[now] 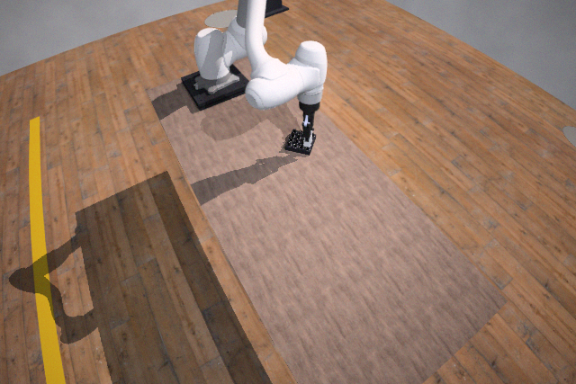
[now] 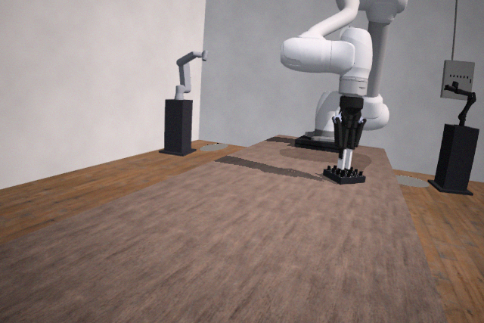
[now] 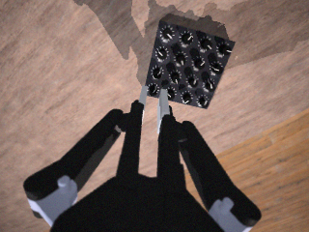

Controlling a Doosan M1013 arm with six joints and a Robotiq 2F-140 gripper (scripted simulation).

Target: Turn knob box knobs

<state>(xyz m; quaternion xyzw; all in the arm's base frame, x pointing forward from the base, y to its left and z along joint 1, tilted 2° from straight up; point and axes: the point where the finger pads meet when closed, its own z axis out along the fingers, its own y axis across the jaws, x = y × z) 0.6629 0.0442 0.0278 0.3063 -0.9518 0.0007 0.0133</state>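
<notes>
The black knob box (image 1: 293, 144) (image 2: 352, 179) (image 3: 191, 71) stands on the table, with four rows of black knobs that carry white lines. My gripper (image 1: 307, 139) (image 2: 344, 167) (image 3: 153, 96) points straight down over one corner of the box. Its two fingertips stand a little apart on either side of the corner knob (image 3: 154, 89), with small gaps to it. The printed names are too small to read, so I cannot tell which knob this is. In the exterior view the fingertips are just above the knobs.
The box is near the far end of the long brown table (image 1: 325, 240) (image 2: 234, 233), close to the arm's black base plate (image 1: 204, 92). Two black pedestals (image 2: 178, 125) (image 2: 455, 156) with small devices stand on the wooden floor beyond the table.
</notes>
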